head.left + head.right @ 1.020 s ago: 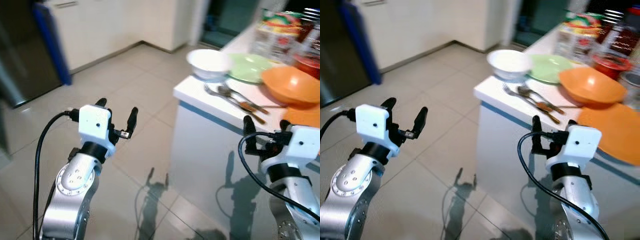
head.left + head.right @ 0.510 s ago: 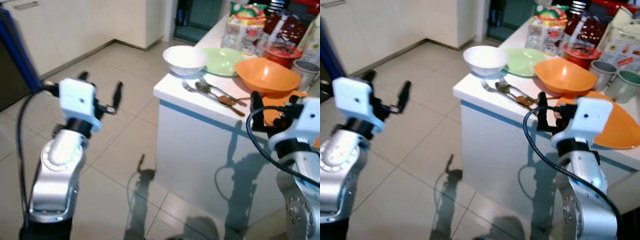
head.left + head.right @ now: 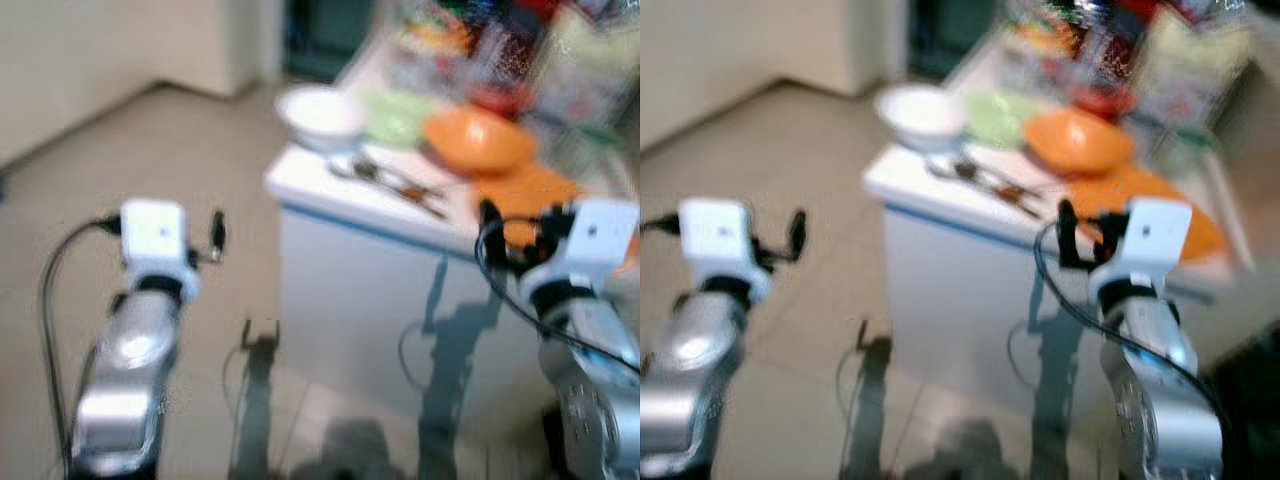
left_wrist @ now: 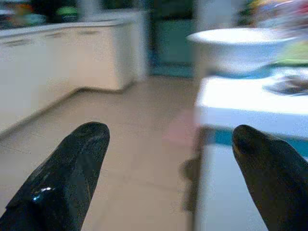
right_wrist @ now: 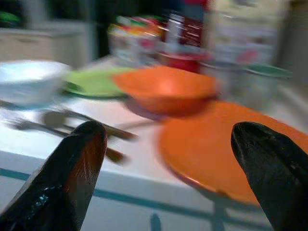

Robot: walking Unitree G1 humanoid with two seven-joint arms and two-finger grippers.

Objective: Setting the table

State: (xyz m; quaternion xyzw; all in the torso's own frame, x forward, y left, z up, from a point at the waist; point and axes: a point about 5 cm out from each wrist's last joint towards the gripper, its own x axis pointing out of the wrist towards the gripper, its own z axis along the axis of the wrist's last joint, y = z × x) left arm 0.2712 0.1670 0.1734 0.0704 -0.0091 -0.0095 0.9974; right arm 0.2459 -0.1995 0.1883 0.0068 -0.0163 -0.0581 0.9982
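Orange plate [image 5: 226, 154] lies at the counter's [image 3: 330, 190] near edge, at 12 o'clock from the right gripper [image 5: 168, 168], dead ahead between its spread jaws, apart from them. Step looks like a right turn (frames blurred). Orange bowl [image 5: 166, 89] sits at 11 o'clock, cutlery [image 5: 72, 122] at 9, white bowl [image 4: 236, 45] beyond. Left gripper [image 4: 168, 178] also spread, empty, beside the counter. Next: keep turning right.

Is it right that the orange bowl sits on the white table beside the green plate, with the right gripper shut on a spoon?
Not quite. The right gripper is open and holds nothing, as the right wrist view shows; the cutlery lies on the white table. The orange bowl does sit beside the green plate.
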